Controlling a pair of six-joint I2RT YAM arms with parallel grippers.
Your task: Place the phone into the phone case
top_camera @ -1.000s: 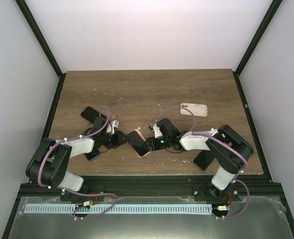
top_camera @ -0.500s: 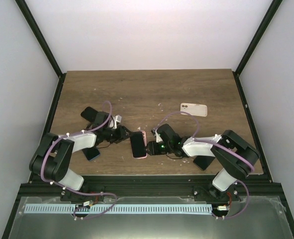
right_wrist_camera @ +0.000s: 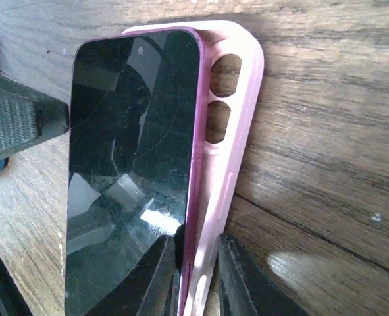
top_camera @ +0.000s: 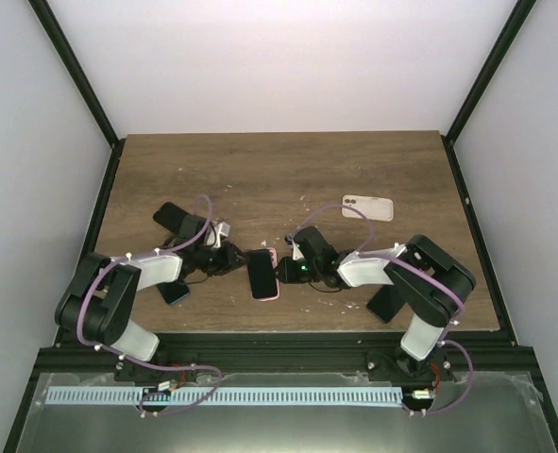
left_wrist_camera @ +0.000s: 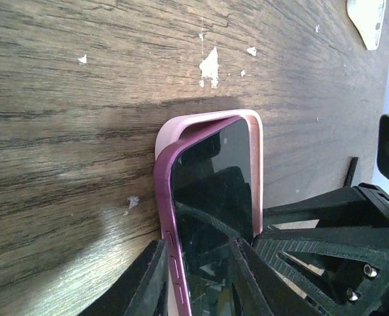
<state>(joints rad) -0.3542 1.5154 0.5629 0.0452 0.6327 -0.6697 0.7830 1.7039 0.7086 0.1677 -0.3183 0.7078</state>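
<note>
The left gripper [left_wrist_camera: 197, 280] and right gripper [right_wrist_camera: 197, 276] seemingly clamp the phone [right_wrist_camera: 135, 145], half in its pink case [right_wrist_camera: 241, 85]. A white handset [top_camera: 367, 208] lies well apart. The phone has since straightened.

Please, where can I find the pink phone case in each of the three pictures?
Top view: case, low centre.
Left wrist: case, centre, pale rim around the phone's far end.
Right wrist: case, upper middle, right of the phone.
Shared landmark: the dark-screened phone lying partly in it.
</note>
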